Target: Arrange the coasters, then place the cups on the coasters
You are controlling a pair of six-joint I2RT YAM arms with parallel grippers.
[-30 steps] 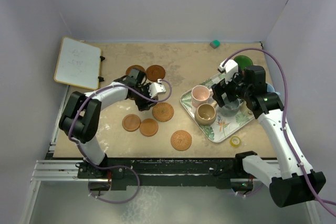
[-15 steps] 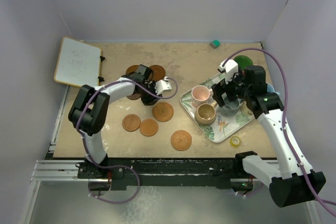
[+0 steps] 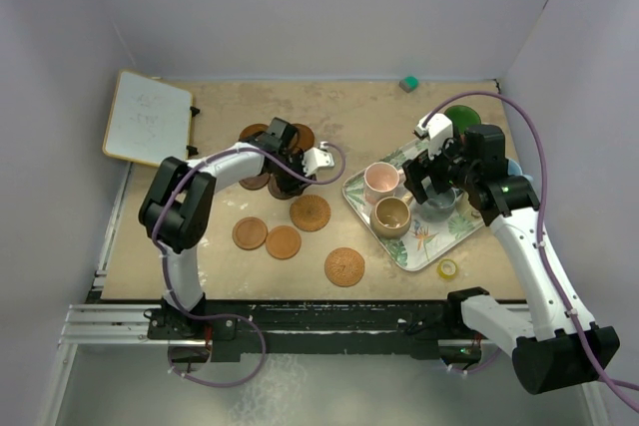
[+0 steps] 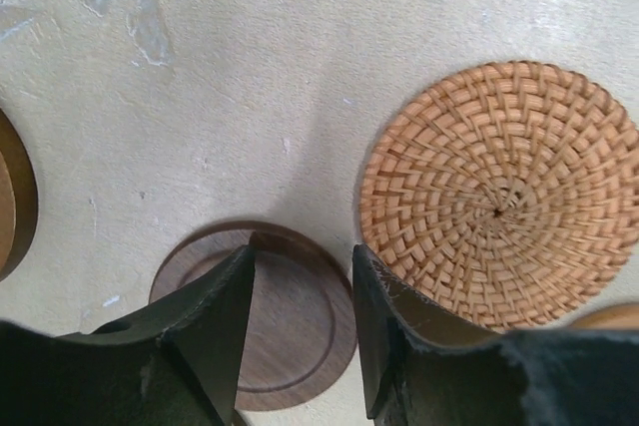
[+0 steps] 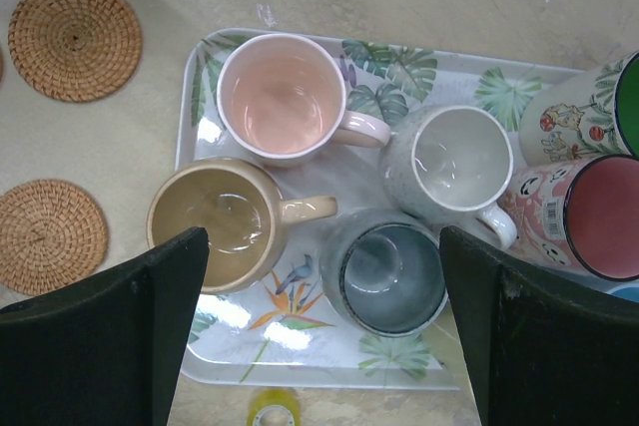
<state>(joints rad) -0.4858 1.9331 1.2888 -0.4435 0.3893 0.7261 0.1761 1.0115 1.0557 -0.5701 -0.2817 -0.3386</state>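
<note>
Nearest the arm bases, a yellow tape roll (image 3: 448, 268) is seen on the bench (image 3: 200, 246) just off the near corner of the leaf-patterned tray (image 3: 421, 246). A woven coaster (image 3: 344, 266) lies well to the roll's left. A little farther away, a brown coaster (image 3: 250, 233) is laid just beside a second brown coaster (image 3: 284, 242), and another woven coaster (image 3: 311, 213) is found just beyond them. On the tray, the tan mug (image 5: 215, 221) and slate mug (image 5: 384, 276) are set in the near row and the pink mug (image 5: 282, 97) and grey mug (image 5: 459, 162) in the far row, all upright. A red mug (image 5: 599, 216) is crowded against the tray's right side, and a green mug (image 3: 461, 115) is seen past its far end. The right gripper (image 5: 319, 246) is held above these mugs, its jaws spread wide with nothing between them. Farther left, the left gripper (image 4: 300, 251) is held low over a dark wooden coaster (image 4: 270, 346) lying flat on the bench. Its jaws are parted by less than the disc's width, and whether the disc is touched cannot be told. Just beyond, further dark coasters (image 3: 305, 135) are grouped. A whiteboard (image 3: 148, 119) lies at the far left corner, and a small green block (image 3: 408, 83) is set by the back wall.
</note>
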